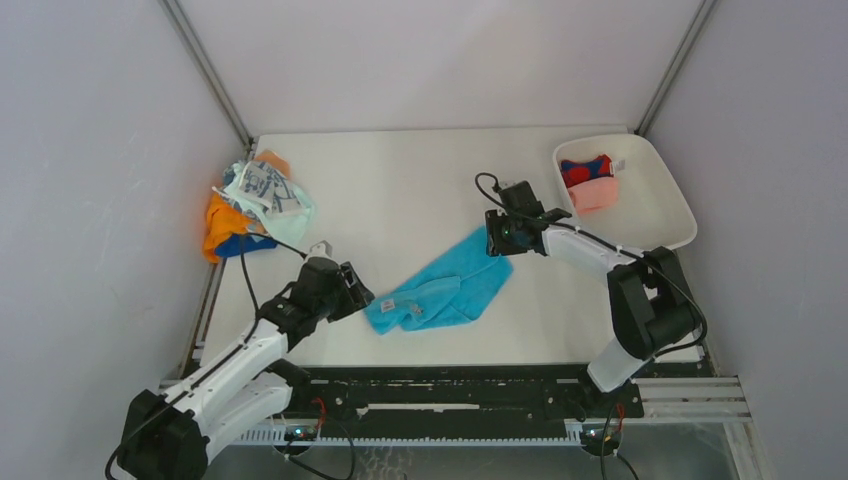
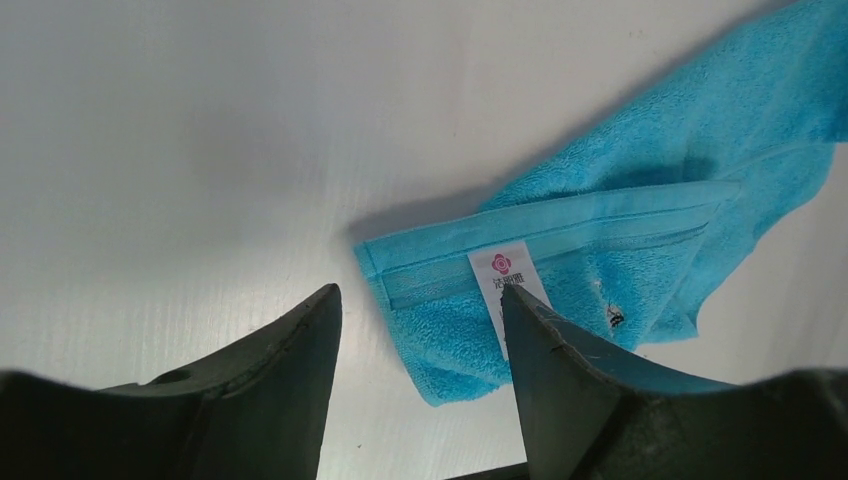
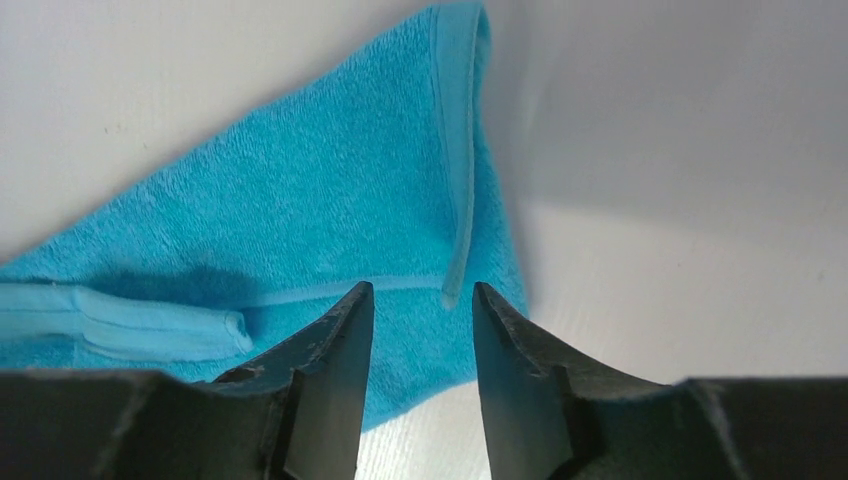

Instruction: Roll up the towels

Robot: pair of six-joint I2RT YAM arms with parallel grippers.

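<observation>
Your left fingers (image 2: 280, 400) and right fingers (image 3: 320, 390) are hanging released over the unrolled blue towel (image 1: 440, 290); two towels (image 1: 590, 180) are sitting in the tray (image 1: 670, 235), a heap (image 1: 250, 205) is waiting.

Overhead table (image 1: 400, 190) view, wrist views close, sharing blue towel (image 1: 440, 290)

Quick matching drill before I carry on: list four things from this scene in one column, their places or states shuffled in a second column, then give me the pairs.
Things:
1. blue towel
2. towel pile
3. white tray
4. left gripper

Places or states:
A. far right corner of the table
B. open, at the blue towel's near corner
C. middle of the table
D. far left corner of the table

Pairs: 1-C, 2-D, 3-A, 4-B
</observation>
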